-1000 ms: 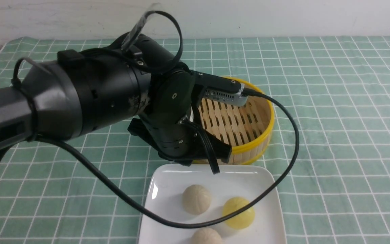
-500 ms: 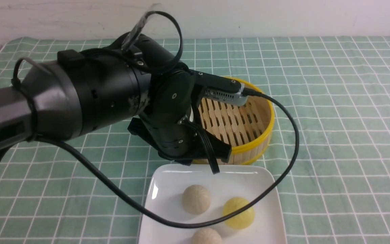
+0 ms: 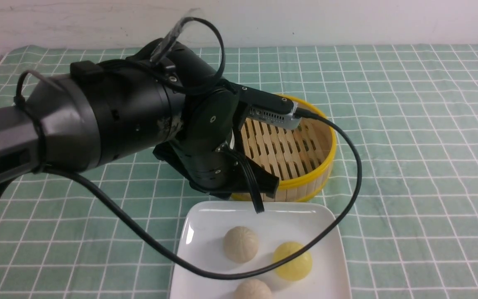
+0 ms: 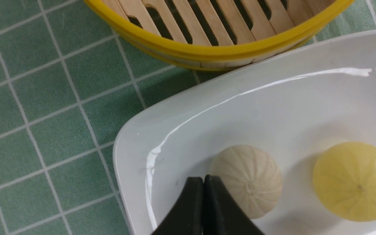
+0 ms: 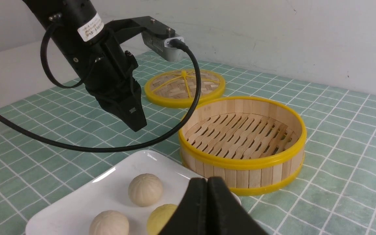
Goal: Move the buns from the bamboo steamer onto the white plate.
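Since the bamboo steamer [image 3: 313,178] stands bare to its slatted floor on the green checked cloth [image 3: 409,145], just beyond the far edge of the white plate [image 3: 206,232], I judge the moving itself done and only the backing-off in hand. Three buns sit on the plate: the cream pleated bun [image 3: 241,244] about its middle and the yellow bun [image 3: 292,261] beside it toward the right edge, with a tanner bun [image 3: 252,290] at the near edge. The next move, as I reckon it, asks little: raise the left arm [image 3: 98,120] clear without letting its slack cable [image 3: 222,276], which loops low across the plate, drag a bun. The left gripper [image 4: 203,179] hangs above the plate's far left part, beside the cream pleated bun, jaws pressed together, holding nothing and touching nothing I can see. The right gripper [image 5: 207,180] shows only in its own wrist view, jaws likewise flat against each other and empty.
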Controlling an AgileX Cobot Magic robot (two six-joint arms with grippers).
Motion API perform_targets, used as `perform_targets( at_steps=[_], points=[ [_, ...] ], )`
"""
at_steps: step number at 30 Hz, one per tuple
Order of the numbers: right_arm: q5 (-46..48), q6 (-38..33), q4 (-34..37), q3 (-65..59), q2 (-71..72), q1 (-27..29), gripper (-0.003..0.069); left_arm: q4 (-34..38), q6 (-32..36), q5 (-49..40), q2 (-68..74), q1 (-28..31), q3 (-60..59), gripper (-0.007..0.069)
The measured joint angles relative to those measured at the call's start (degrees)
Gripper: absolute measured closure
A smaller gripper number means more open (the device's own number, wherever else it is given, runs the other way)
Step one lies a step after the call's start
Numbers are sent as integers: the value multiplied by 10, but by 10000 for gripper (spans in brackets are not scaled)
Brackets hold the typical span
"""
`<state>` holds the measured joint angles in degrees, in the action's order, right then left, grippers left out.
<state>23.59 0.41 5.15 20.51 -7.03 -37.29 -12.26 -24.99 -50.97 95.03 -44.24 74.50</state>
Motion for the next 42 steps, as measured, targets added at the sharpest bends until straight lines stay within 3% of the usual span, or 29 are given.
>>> perform_targets(
  at_steps=[9,23,29,42],
  points=[
    [1,-4,0,-1,12,10,654,-1,0,-10,0,0,0,601],
    [17,-4,-24,-176,76,268,645,-8,0,-50,0,0,0,599],
    [19,-4,-39,-205,76,323,641,-17,0,-54,-9,0,0,592],
    [-10,-4,-56,-211,76,389,629,-54,0,-96,-128,0,0,592]
  ],
)
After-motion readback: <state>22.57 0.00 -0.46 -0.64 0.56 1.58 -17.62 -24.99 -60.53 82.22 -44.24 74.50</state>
